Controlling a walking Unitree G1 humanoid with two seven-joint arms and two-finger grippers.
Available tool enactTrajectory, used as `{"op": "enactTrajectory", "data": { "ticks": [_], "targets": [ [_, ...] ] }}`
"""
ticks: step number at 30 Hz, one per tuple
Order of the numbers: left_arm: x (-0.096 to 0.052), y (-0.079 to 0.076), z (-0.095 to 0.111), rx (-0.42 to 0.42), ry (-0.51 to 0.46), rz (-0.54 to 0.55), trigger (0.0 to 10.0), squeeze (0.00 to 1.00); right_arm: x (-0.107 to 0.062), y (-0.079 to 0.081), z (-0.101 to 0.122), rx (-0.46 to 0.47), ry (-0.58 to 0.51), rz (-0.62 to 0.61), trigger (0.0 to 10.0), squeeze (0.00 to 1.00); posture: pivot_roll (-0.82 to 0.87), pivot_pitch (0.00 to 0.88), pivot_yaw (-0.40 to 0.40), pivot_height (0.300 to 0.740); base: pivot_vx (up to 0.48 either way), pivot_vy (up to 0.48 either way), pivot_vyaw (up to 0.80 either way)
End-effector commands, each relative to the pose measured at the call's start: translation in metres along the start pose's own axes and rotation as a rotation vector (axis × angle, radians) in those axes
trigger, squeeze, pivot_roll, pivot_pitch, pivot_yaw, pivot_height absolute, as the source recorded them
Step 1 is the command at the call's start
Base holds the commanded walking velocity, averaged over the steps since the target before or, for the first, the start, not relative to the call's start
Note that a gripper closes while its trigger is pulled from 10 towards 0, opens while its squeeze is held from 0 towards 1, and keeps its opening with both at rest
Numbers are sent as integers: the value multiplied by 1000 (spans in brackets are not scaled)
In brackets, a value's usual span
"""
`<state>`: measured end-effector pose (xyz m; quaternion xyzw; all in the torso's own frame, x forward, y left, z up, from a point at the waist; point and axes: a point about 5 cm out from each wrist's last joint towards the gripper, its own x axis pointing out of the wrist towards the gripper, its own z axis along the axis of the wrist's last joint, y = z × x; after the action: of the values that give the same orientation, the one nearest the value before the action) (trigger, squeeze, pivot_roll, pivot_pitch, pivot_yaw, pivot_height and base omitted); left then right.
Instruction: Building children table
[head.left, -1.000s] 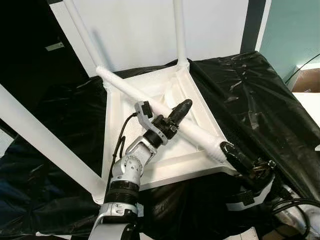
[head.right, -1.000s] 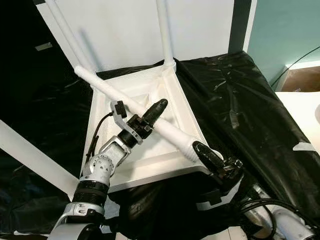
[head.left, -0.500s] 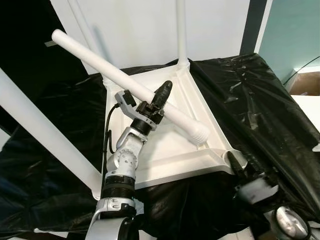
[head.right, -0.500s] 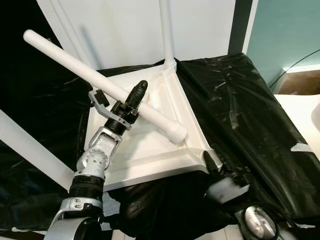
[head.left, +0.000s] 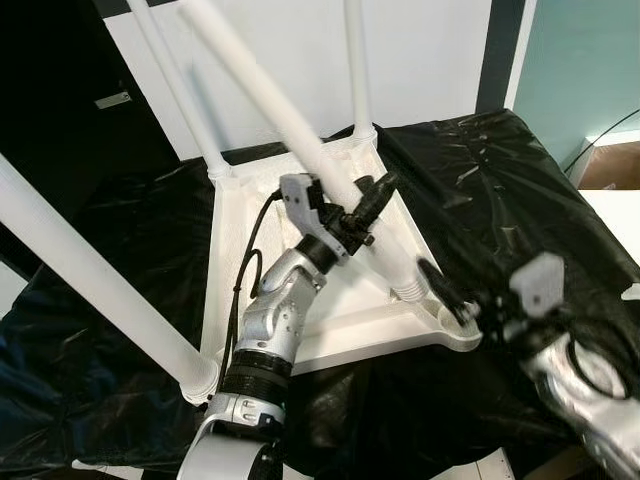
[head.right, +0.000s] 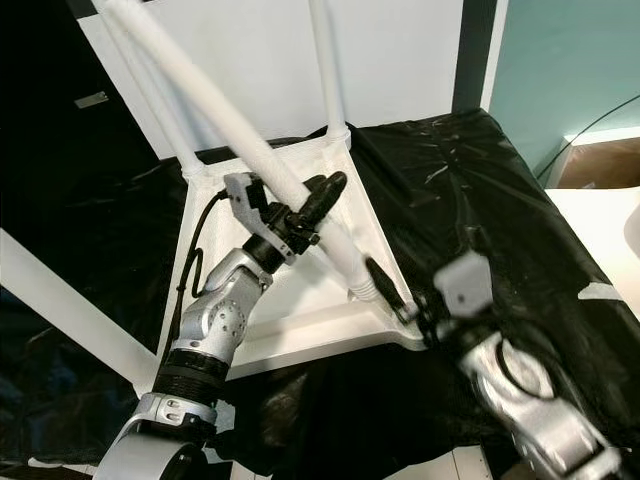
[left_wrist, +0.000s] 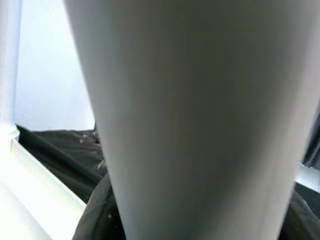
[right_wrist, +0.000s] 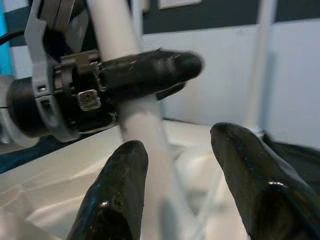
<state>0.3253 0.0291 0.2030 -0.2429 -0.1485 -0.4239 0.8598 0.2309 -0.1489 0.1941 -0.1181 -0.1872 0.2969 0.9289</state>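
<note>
The white children's table (head.left: 236, 262) lies upside down on black plastic sheeting, with three legs standing in its back left (head.left: 182, 90), back right (head.left: 357, 62) and front left (head.left: 90, 270) corners. My left gripper (head.left: 368, 197) is shut on a loose fourth leg (head.left: 262, 92) near its lower part. That leg leans steeply up to the left, and its ribbed end (head.left: 405, 289) hangs just above the frame by the front right corner socket (head.left: 458, 338). My right gripper (head.left: 443, 291) is open, its fingers (right_wrist: 121, 190) just right of the leg's lower end without touching it.
Black plastic sheeting (head.left: 520, 190) covers the surface all round the table and hangs off at the right. A white wall panel (head.left: 280, 50) stands behind. At the far right are a teal wall (head.left: 590, 60) and a cardboard box (head.left: 612, 165).
The left gripper has swung the loose leg from a low slant to steep, bringing its ribbed end down by the front right corner. The right gripper let go of that end, dropped away, then rose back beside it.
</note>
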Motion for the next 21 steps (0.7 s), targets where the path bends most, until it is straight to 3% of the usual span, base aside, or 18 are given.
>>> {"op": "enactTrajectory", "data": {
  "ticks": [1, 11, 17, 21],
  "targets": [
    [1, -16, -1, 41, -7, -160, 0, 0, 11, -5, 1, 23, 9, 44, 10000, 0, -165, 0, 126, 740, 0, 0, 0],
    [-2, -24, 1, 73, -18, -173, 0, 0, 40, -5, -13, 45, 69, 105, 10000, 0, -114, 0, 96, 740, 0, 0, 0],
    [-4, -31, 3, 91, -23, -188, 0, 0, 60, 3, -37, 70, 163, 202, 10000, 0, -70, 0, 84, 740, 0, 0, 0],
    [-6, -32, 3, 123, -12, -193, 0, 0, 65, 1, -34, 107, 174, 224, 10000, 0, -62, 0, 77, 740, 0, 0, 0]
  ]
}}
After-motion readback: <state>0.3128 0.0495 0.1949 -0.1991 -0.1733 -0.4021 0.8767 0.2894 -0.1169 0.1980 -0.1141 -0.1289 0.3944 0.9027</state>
